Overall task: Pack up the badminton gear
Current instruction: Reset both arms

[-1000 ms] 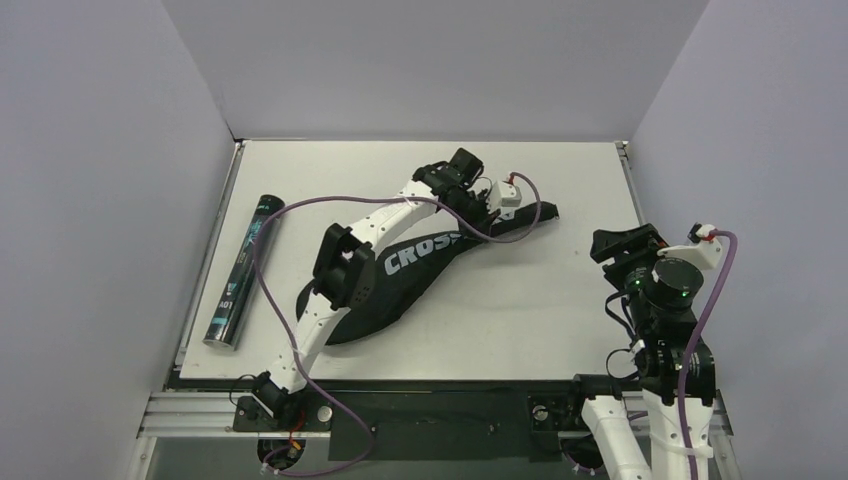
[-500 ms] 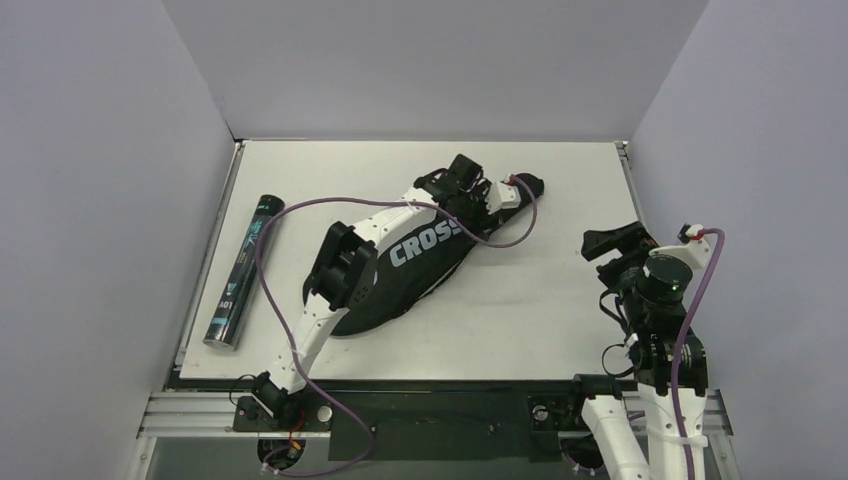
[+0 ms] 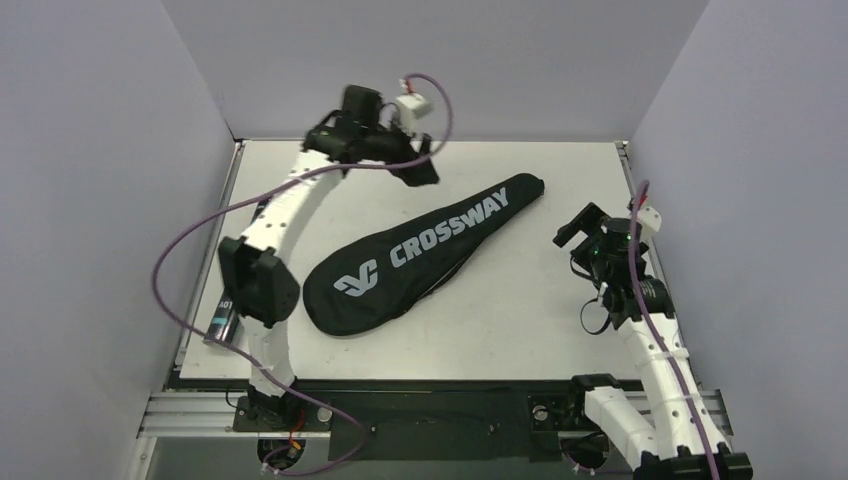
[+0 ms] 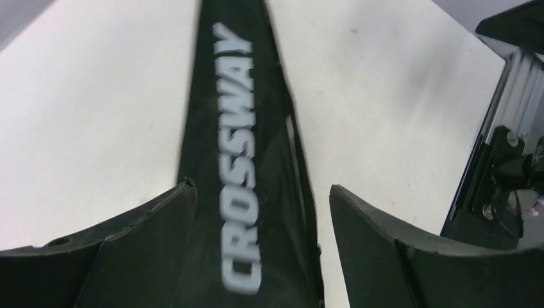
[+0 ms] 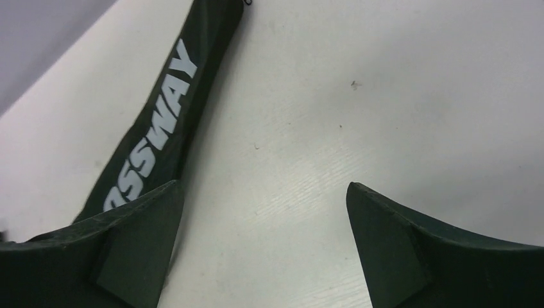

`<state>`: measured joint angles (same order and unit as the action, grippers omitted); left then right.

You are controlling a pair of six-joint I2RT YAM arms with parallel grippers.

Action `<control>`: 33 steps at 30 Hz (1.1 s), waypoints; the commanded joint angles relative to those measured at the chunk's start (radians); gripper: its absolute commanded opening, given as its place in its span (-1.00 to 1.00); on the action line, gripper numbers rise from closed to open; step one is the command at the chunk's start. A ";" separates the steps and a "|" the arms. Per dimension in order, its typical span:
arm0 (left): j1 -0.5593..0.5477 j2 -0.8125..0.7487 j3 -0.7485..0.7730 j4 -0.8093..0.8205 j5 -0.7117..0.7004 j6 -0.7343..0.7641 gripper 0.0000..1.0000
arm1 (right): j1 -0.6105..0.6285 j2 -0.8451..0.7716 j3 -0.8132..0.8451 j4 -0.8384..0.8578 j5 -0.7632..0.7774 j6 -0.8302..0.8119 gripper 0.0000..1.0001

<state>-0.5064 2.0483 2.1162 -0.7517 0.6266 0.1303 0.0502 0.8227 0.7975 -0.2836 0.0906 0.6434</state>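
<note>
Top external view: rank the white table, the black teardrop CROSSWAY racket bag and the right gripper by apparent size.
1. white table
2. black teardrop CROSSWAY racket bag
3. right gripper, clearly smallest though raised nearer the camera

A white table (image 3: 560, 330) sits boxed in by plain pale lilac walls (image 3: 100, 200) under even light.

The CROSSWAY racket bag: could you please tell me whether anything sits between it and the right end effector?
Nothing visible does: only bare table lies between the right end effector and the CROSSWAY racket bag.
</note>
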 commanded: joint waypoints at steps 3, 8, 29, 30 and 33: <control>0.361 -0.393 -0.435 0.178 -0.033 -0.189 0.72 | 0.046 0.152 -0.053 0.221 0.191 -0.156 0.85; 0.580 -0.693 -0.973 0.507 -0.181 -0.138 0.73 | 0.036 0.277 -0.105 0.349 0.263 -0.242 0.87; 0.667 -0.651 -1.678 1.509 -0.291 -0.252 0.75 | 0.043 0.458 -0.619 1.386 0.543 -0.455 0.93; 0.668 -0.646 -1.704 1.554 -0.288 -0.258 0.75 | 0.051 0.460 -0.627 1.410 0.552 -0.465 0.93; 0.670 -0.606 -1.817 1.794 -0.266 -0.262 0.76 | 0.084 0.473 -0.652 1.477 0.578 -0.496 0.94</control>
<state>0.1547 1.4059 0.3920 0.6594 0.3264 -0.1028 0.0978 1.2778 0.1715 1.0164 0.6041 0.1871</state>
